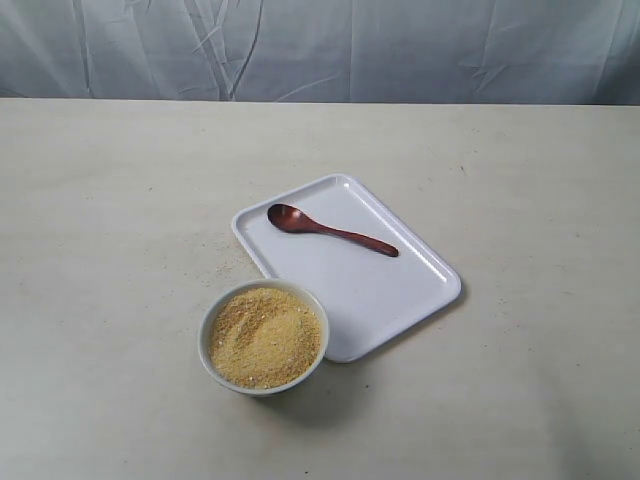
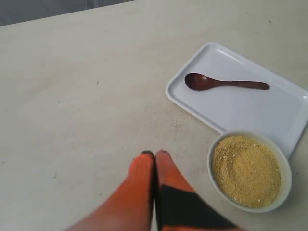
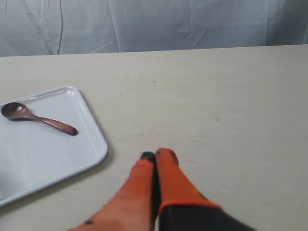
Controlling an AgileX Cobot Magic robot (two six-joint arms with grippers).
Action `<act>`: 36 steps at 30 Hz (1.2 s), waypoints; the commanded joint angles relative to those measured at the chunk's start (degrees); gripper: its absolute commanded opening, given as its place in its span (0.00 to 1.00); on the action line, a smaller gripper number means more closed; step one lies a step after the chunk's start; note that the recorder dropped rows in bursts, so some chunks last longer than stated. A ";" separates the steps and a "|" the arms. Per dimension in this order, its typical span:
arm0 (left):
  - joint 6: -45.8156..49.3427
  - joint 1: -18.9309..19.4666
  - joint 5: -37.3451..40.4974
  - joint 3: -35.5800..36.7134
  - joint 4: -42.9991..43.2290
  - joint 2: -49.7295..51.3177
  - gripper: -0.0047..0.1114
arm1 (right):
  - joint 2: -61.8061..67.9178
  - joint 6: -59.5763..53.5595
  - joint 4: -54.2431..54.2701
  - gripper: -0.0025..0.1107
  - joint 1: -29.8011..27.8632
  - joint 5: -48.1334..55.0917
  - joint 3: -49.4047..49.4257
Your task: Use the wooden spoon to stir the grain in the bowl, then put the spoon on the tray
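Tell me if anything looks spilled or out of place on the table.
Yes: a thin scatter of loose grain lies on the table beside the tray, just past the bowl. Nothing else stands out.

Bright diffuse light; soft shadows beside bowl (image 1: 204,342), tray (image 1: 372,292); wrist-view fingers (image 2: 140,185) out of focus.

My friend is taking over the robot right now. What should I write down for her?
The left tool is shut and empty, over bare table near the bowl.
The right tool is shut and empty, over the table beside the tray.
The small dark reddish-brown wooden spoon lies flat on the flat white rectangular tray, with nothing holding it.
The small round white bowl stands by the tray's edge, holding fine golden-yellow grain.
A few spilled grains lie on the table.
The pictures do not show whether stirring was done. If not: grasp spoon, stir, return it to the tray.
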 commanded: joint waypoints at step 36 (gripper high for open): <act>1.74 11.50 -36.67 52.88 1.48 -45.67 0.04 | -0.36 0.00 -0.13 0.02 -0.27 -0.82 0.28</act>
